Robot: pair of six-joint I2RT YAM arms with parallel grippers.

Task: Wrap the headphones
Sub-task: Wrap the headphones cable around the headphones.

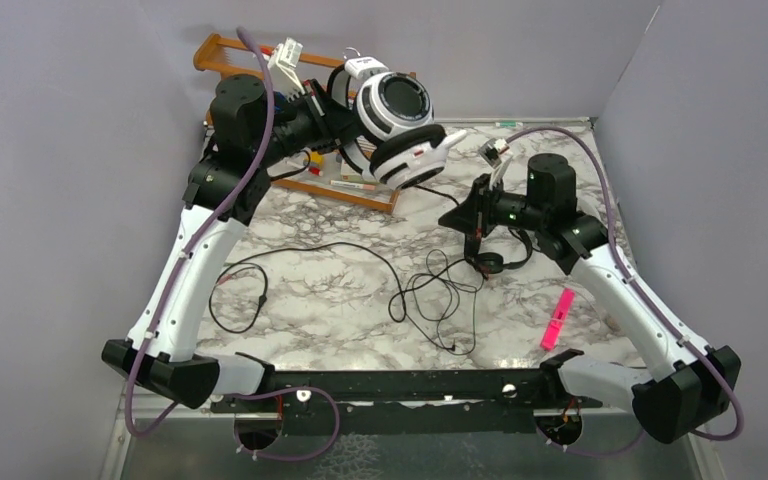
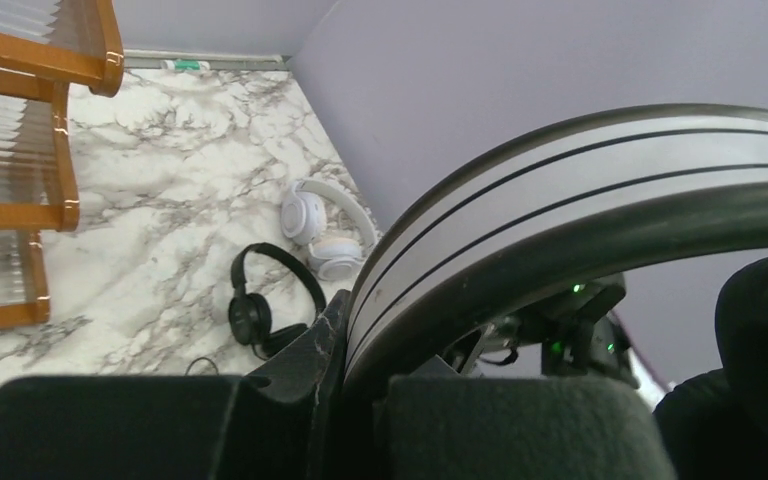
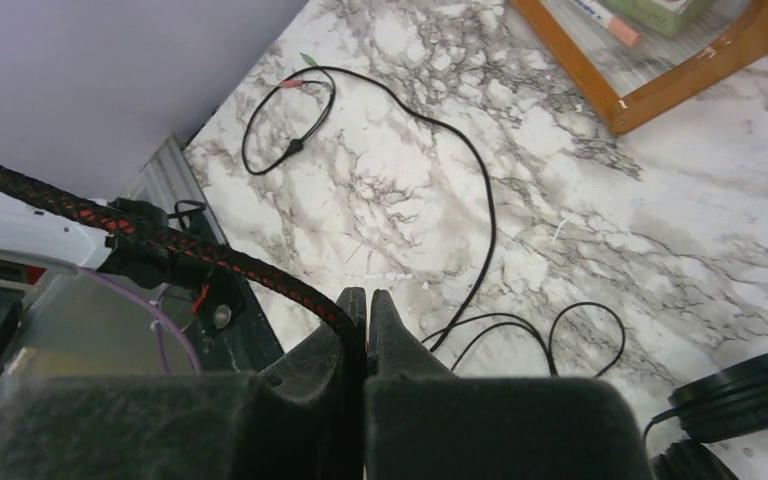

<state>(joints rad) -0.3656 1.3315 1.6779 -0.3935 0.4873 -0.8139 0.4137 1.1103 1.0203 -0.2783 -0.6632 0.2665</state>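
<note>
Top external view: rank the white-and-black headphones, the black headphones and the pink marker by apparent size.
1. White-and-black headphones, raised nearer the camera.
2. Black headphones, partly hidden.
3. Pink marker.

Even light, blurred wrist foregrounds

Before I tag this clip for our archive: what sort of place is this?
Probably a robot lab test cell: plain grey walls box in a marble-patterned tabletop, with the left arm and right arm bolted at its near edge.

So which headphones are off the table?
The white pair with black ear pads, held in the left jaws; the all-black pair and all-white pair lie on it.
</note>
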